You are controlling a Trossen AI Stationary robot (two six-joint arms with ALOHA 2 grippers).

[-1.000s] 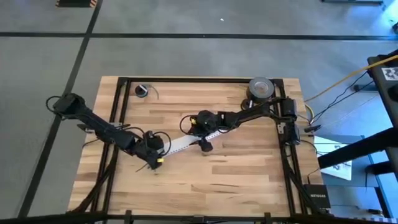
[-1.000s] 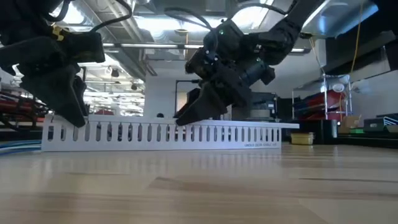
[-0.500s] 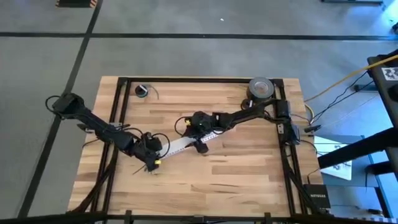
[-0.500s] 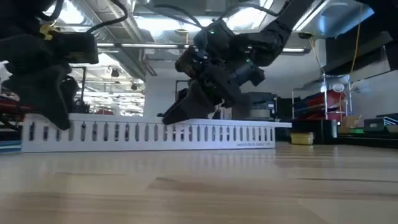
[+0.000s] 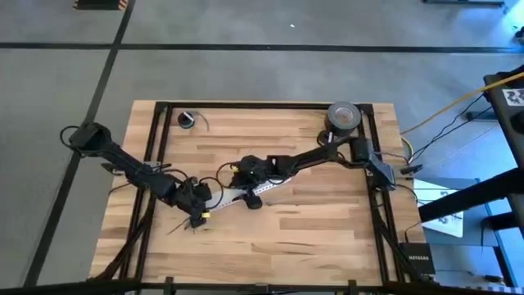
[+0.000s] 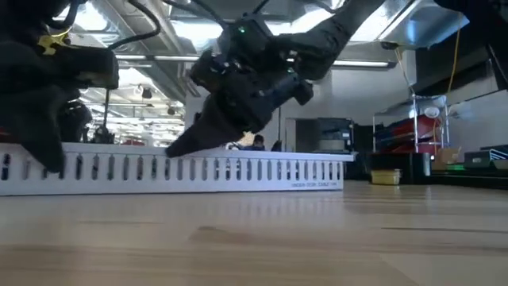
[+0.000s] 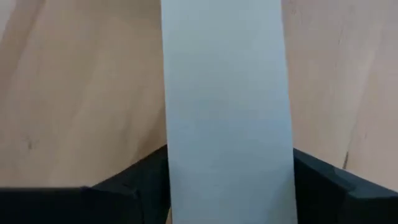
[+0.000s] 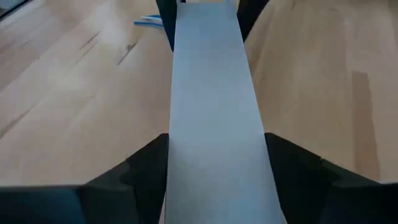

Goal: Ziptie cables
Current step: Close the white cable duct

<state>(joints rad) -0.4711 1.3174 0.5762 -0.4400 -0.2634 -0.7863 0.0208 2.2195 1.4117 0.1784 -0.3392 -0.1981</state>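
A long white slotted strip [image 5: 229,197] [image 6: 262,170] lies slantwise near the middle of the wooden table, level and low over the top. My left gripper [image 5: 196,211] [image 7: 229,155] is shut on its near-left end. My right gripper [image 5: 250,195] [image 8: 216,140] is shut on it farther along, toward the far right. In the low view the left gripper [image 6: 44,135] shows at the picture's left and the right gripper [image 6: 186,143] at centre. Thin cables show on the table by my left gripper; I cannot surely make out the ziptie in these views. My left gripper pinches the strip across its width, one finger [image 7: 134,183] on each long side [image 7: 169,177], near the strip's near-left end. It comes from above, pointing down. The strip runs level, its lower edge at table height. My right gripper pinches the strip's two long sides [image 8: 173,171] between its fingers [image 8: 140,171], lying across the strip. It comes slanting down from the far right. The strip's flat white face runs forward between the fingers toward the other gripper.
A grey roll of tape [image 5: 343,116] stands at the far right corner and a small black roll [image 5: 188,120] at the far left. Black frame rails [image 5: 155,139] run along the table's edges. Bare wood lies toward the near edge [image 5: 311,238].
Both grippers have moved toward the table's left edge and slightly toward its near edge, staying shut on the strip. The strip has slid lengthwise with them along the table, keeping level.
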